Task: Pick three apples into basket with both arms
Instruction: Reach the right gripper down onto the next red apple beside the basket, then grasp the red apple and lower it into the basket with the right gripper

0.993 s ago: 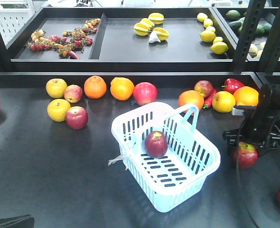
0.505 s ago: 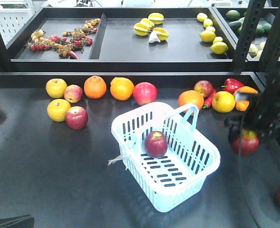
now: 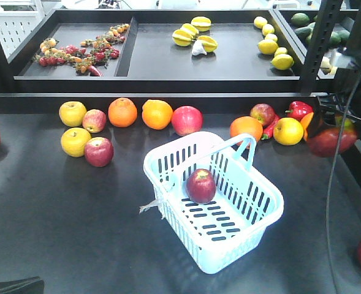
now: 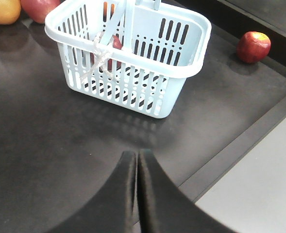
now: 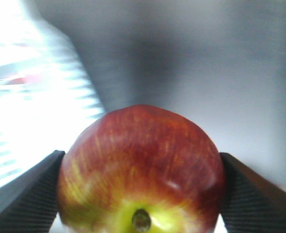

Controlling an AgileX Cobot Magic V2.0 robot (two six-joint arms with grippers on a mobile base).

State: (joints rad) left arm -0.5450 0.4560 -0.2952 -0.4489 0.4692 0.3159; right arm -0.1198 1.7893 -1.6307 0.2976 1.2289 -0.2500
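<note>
An apple (image 5: 142, 167) sat pinched between the right gripper (image 3: 338, 125) fingers, lifted clear of the table (image 3: 57, 214); its underside was cut off in the wrist view. The basket (image 3: 254, 211), holding another apple (image 3: 201, 185), lay below and left, blurred. The left gripper (image 4: 137, 158) was pressed together, the basket just ahead.

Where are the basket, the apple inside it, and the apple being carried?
basket (image 3: 263, 214): front view, right rim.
apple inside (image 3: 201, 185): front view, its middle.
carried apple (image 5: 142, 165): right wrist view, red face.
</note>
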